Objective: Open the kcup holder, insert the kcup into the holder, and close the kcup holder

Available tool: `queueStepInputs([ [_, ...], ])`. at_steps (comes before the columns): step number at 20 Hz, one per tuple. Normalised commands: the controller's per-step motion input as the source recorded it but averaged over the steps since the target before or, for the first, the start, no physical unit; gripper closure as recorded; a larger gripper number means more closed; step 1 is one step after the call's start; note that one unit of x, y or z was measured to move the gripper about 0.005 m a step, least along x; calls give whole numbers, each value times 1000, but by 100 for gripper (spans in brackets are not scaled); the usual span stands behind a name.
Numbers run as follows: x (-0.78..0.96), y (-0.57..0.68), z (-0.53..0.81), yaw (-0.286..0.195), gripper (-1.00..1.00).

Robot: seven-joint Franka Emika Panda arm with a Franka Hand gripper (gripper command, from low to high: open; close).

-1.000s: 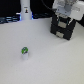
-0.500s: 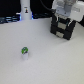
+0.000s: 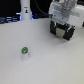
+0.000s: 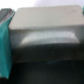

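The kcup [image 3: 24, 51], a small white pod with a green and dark top, stands upright on the white table in the exterior view's lower left. My gripper [image 3: 62, 31] hangs at the upper right, far from the kcup. It is right at the black kcup holder [image 3: 71, 31], which shows below it. In the wrist view the holder's dark front [image 4: 50, 62] fills the frame, with a pale handle [image 4: 45, 27] across it, very close and blurred. Only a teal edge of my fingers can be made out, so I cannot tell how the jaws stand.
A tall white bottle-like object with a black mark [image 3: 26, 10] stands at the table's back, in the exterior view's upper left. A teal surface [image 4: 5, 45] shows at one edge of the wrist view. White tabletop [image 3: 50, 62] lies between the kcup and the gripper.
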Motion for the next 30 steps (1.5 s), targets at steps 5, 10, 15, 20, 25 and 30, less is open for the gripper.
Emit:
queueStepInputs([
  [5, 881, -438, 128, -93, 100],
  [10, 853, -453, 114, -85, 100],
  [15, 820, -455, 115, -79, 100],
  [20, 587, -413, 102, -70, 100],
  [25, 6, -82, 70, -22, -100],
  [30, 56, -294, 426, -134, -100],
])
